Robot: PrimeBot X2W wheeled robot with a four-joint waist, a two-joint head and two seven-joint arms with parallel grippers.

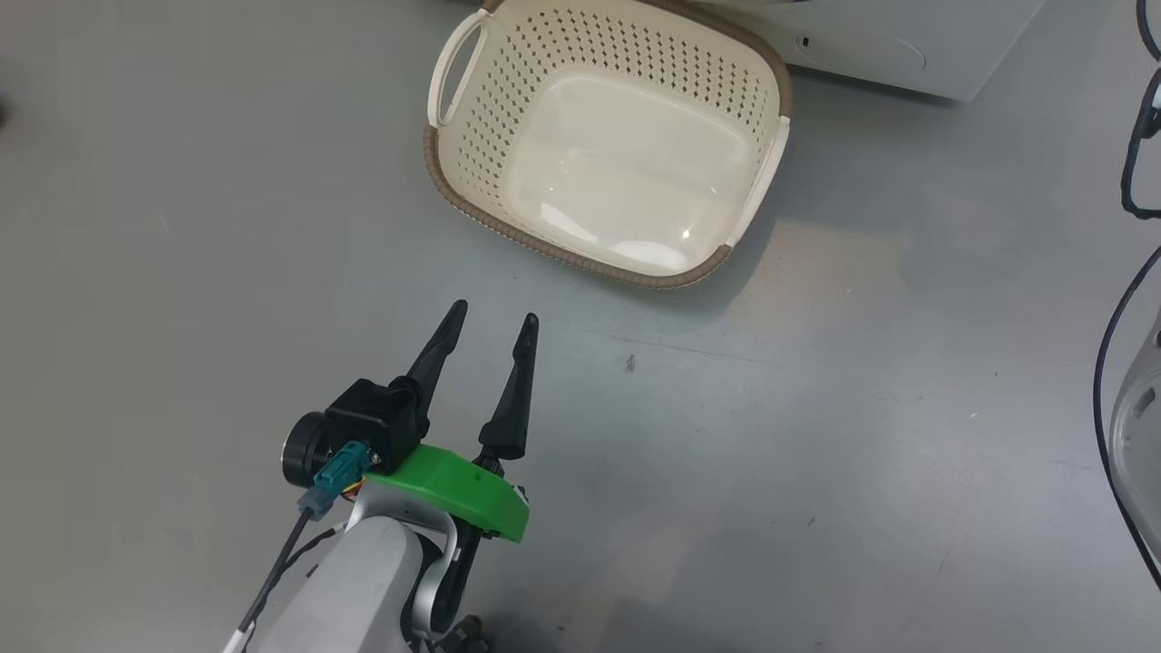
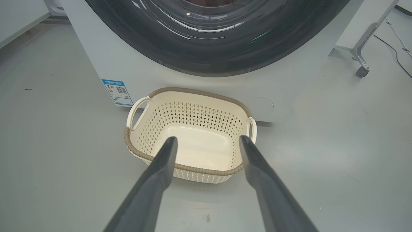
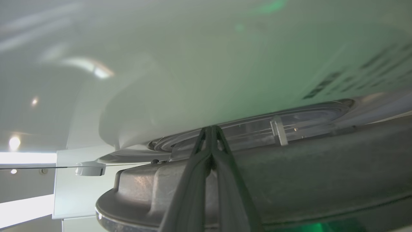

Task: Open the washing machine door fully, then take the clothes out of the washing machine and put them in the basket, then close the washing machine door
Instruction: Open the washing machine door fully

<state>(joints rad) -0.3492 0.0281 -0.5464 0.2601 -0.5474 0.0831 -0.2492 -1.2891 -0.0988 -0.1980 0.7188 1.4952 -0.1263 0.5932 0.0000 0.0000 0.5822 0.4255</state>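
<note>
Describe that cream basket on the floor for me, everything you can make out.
The basket is a cream plastic tub, rounded rectangular, with diamond-shaped holes in its walls, a smooth glossy bottom, a brown band round the rim and a loop handle at each end. It is empty and stands upright on the grey floor, just before the white washing machine; whether they touch is unclear. The open left tool points at it without touching.
</note>
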